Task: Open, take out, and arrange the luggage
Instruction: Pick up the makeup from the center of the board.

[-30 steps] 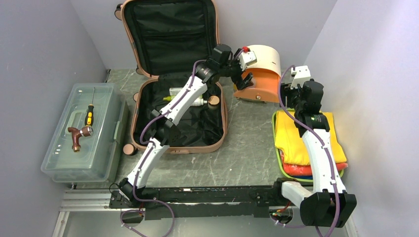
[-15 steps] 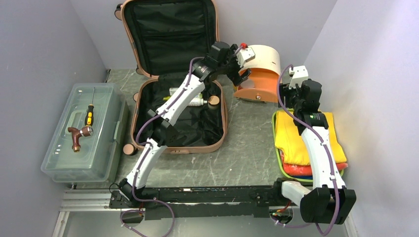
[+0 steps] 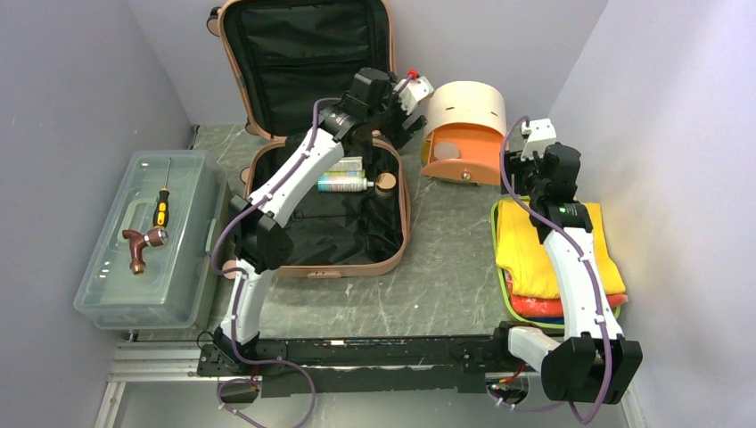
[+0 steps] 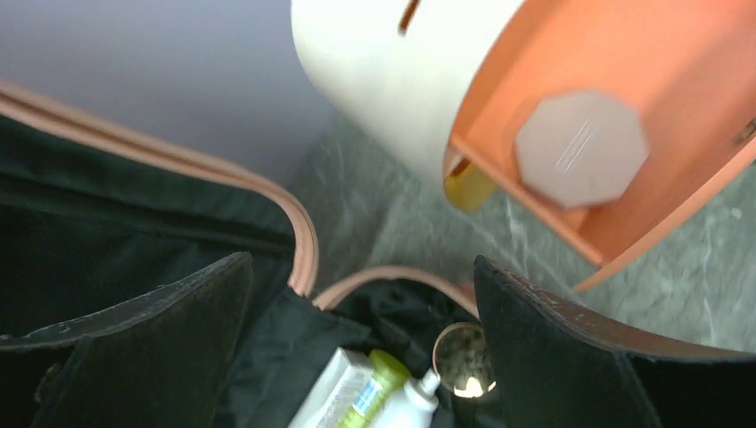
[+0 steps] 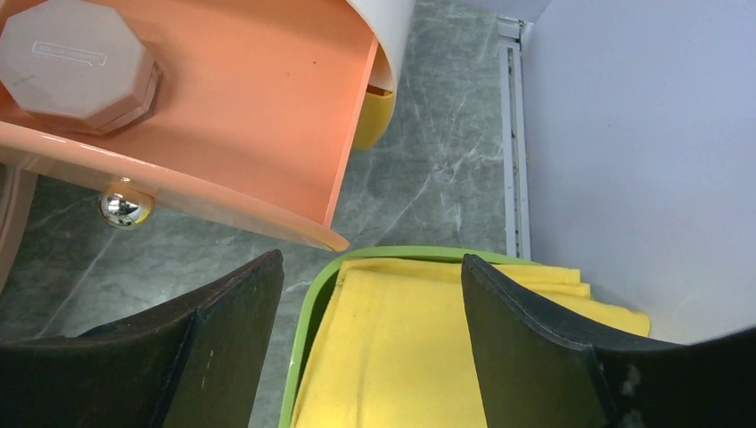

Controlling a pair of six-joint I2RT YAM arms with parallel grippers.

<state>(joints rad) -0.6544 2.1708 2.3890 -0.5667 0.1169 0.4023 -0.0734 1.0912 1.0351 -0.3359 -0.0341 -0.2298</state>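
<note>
The salmon-pink luggage (image 3: 392, 236) lies open, its lid (image 3: 303, 58) leaning on the back wall. On its black lining lie a white box and a green-capped bottle (image 3: 343, 183), with a round brown lid (image 3: 385, 182) beside them. My left gripper (image 3: 397, 125) hangs open and empty over the luggage's back right corner; its wrist view shows the rim (image 4: 303, 241), the bottle (image 4: 383, 383) and the round lid (image 4: 462, 357). My right gripper (image 3: 533, 192) is open and empty above the lime-green tray's (image 5: 308, 330) back corner, over yellow cloth (image 5: 401, 357).
An orange and cream drawer box (image 3: 464, 125) stands right of the luggage and holds an octagonal jar (image 5: 76, 67). A clear lidded bin (image 3: 116, 285) on the left carries a screwdriver (image 3: 160, 209) and a hammer (image 3: 143, 245). Walls close in on three sides.
My left gripper has swung left, away from the orange drawer box's opening, to above the luggage's back right corner. The right arm has barely moved.
</note>
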